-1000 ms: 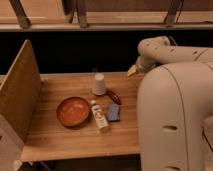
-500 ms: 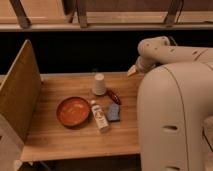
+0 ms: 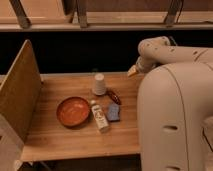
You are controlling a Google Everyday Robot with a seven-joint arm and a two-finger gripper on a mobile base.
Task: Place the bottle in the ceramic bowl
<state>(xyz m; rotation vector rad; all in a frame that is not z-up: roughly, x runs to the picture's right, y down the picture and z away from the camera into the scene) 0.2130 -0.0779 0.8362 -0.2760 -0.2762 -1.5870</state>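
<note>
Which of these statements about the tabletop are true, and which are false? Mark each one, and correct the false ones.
1. The bottle lies on the wooden table just outside the ceramic bowl. True.
2. The white paper cup sits inside the bowl. False: it stands on the table, farther back than the bowl.
3. The gripper holds the bottle. False: the gripper is near the table's back edge, on the right of the picture, well apart from the bottle.
4. A small blue-grey square object lies beside the bottle, on the side away from the bowl. True.
</note>
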